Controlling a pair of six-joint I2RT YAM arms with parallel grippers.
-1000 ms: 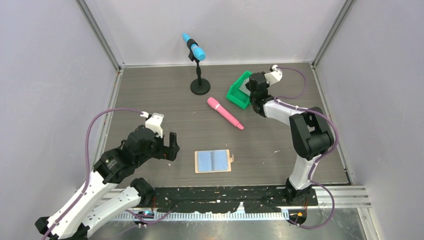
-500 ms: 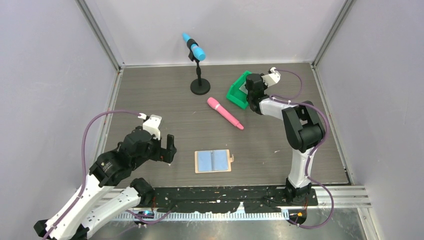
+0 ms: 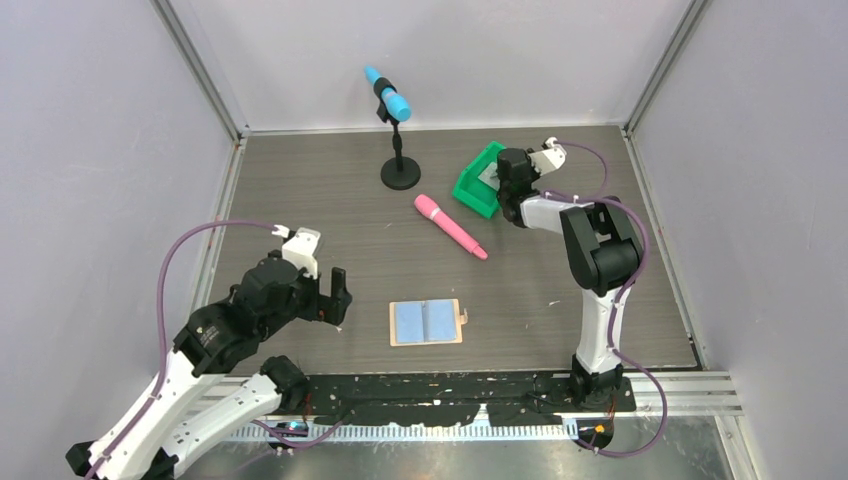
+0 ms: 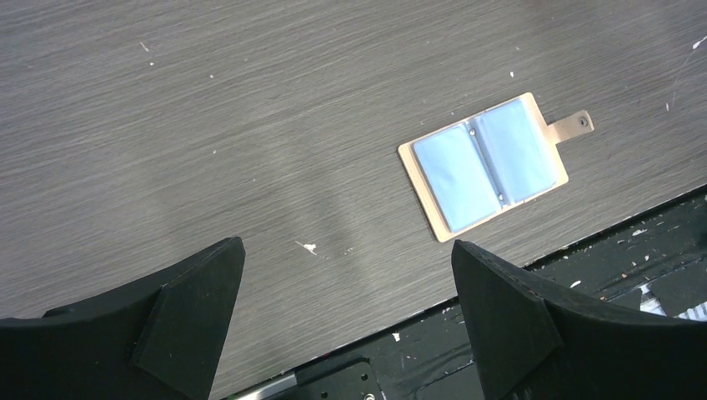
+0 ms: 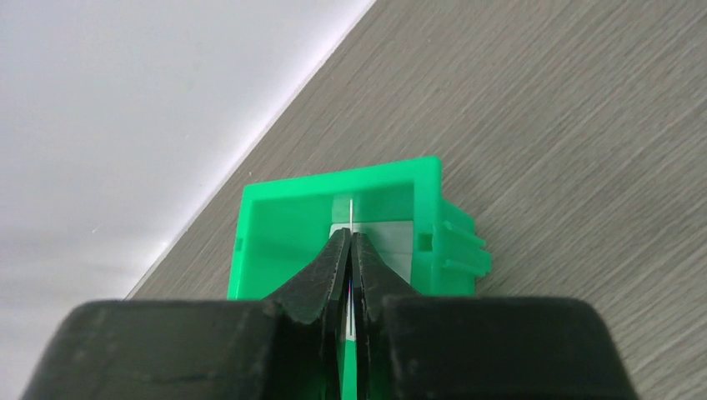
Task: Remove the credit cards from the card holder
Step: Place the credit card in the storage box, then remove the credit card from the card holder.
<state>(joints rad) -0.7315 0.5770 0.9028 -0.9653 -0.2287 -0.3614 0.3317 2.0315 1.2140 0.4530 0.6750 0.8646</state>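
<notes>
The tan card holder (image 3: 427, 322) lies open near the front edge, a blue panel showing in each half (image 4: 483, 162). My left gripper (image 3: 338, 295) hovers open to its left, with nothing between the jaws (image 4: 347, 246). My right gripper (image 3: 497, 178) is over the green bin (image 3: 470, 190) at the back right. It is shut (image 5: 348, 235) on a thin credit card seen edge-on, whose pale edge (image 5: 352, 212) pokes past the fingertips. A silvery-grey card (image 5: 392, 242) lies flat on the bin's floor below.
A pink marker-like stick (image 3: 450, 226) lies between the bin and the holder. A blue-headed microphone on a black stand (image 3: 398, 170) is at the back centre. Walls close off the left, back and right sides. A black strip (image 4: 534, 350) runs along the front edge.
The left arm barely moved, still open. The right arm's elbow swung in and its gripper settled lower over the green bin, still shut on the card.
</notes>
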